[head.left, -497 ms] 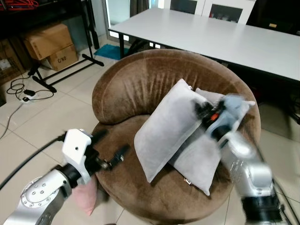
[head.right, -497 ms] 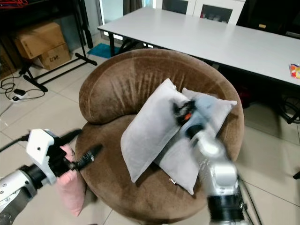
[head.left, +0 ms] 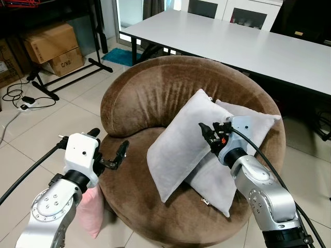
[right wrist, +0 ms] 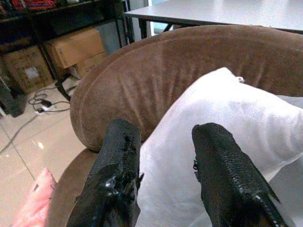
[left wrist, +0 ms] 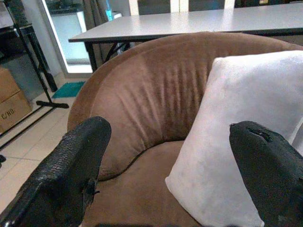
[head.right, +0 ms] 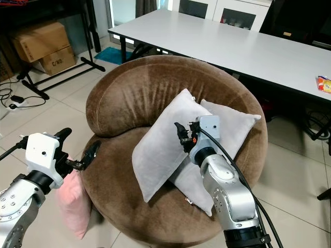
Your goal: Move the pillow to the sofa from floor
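Note:
A pink pillow point(head.left: 91, 213) stands on the floor, leaning against the left front of the round brown sofa point(head.left: 150, 98). Two grey pillows rest on the seat: a tilted front one point(head.left: 178, 144) and another behind it point(head.left: 254, 124). My left gripper point(head.left: 108, 142) hovers open at the sofa's left front edge, just above the pink pillow, holding nothing. In the left wrist view its fingers point(left wrist: 71, 165) frame the seat and the front grey pillow. My right gripper point(head.left: 208, 130) is open at the front grey pillow's upper right edge, its fingers point(right wrist: 118, 161) empty.
A long white table point(head.left: 243, 41) stands behind the sofa. Cardboard boxes point(head.left: 54, 49) and a black rack's legs point(head.left: 72, 77) are at the far left, with cables point(head.left: 23, 101) on the tiled floor. Bare tiles lie left of the sofa.
The right arm, blurred in motion before, is still moving, and its gripper has shifted a little left over the front grey pillow. My left gripper has shifted slightly at the sofa's edge.

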`<state>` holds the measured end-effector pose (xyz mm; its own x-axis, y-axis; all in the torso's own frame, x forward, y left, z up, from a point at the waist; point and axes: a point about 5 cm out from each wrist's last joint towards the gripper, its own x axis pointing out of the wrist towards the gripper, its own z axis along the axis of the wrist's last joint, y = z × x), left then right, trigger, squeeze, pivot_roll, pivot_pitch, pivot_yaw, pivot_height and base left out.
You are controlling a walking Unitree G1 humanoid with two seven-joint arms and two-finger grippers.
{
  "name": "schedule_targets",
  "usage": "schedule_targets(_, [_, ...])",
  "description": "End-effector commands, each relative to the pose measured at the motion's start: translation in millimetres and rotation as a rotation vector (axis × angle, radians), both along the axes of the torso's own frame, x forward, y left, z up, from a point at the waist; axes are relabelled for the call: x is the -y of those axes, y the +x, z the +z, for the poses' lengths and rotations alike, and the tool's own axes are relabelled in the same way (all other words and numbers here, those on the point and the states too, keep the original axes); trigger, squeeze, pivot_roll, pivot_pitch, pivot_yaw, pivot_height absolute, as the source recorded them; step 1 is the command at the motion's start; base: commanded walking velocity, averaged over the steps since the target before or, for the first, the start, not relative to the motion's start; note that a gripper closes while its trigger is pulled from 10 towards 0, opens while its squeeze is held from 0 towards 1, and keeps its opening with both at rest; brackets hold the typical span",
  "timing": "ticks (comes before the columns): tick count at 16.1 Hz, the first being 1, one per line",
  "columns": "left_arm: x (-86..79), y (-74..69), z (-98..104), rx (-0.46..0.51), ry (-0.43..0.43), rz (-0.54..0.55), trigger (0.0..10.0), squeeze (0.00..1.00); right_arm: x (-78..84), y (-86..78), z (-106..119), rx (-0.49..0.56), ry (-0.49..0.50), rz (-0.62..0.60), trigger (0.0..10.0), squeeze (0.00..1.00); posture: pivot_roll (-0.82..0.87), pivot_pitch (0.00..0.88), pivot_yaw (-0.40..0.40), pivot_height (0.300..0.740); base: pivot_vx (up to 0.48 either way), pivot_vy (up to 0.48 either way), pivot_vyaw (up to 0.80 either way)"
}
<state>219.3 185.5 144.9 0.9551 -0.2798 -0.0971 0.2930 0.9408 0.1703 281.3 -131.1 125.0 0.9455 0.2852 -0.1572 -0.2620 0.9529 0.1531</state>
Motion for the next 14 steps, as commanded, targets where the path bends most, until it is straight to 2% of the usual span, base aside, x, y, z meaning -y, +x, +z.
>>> schedule_targets(1, [0.2, 0.3, -2.2, 0.001, 0.012, 0.013, 10.0, 0.0, -0.5, 1.3, 6.7, 0.019, -0.013, 0.005, 10.0, 0.0, 0.01, 0.0, -0.066, 0.74, 0.0, 0.247, 0.0])
schedule_targets(9, [-1.0, 2.0, -2.8, 0.008, 0.011, 0.034, 10.0, 0.0, 0.1, 4.1, 6.6, 0.028, -0.035, 0.022, 10.0, 0.0, 0.01, 0.0, -0.066, 0.74, 0.0, 0.265, 0.0])
schedule_targets(14, [-2.7, 2.9, -2.7, 0.009, 0.015, 0.04, 10.0, 0.0, -7.5, 1.9, 7.5, 0.045, -0.075, 0.094, 10.0, 0.0, 0.01, 0.0, -0.063, 0.74, 0.0, 0.3, 0.0])
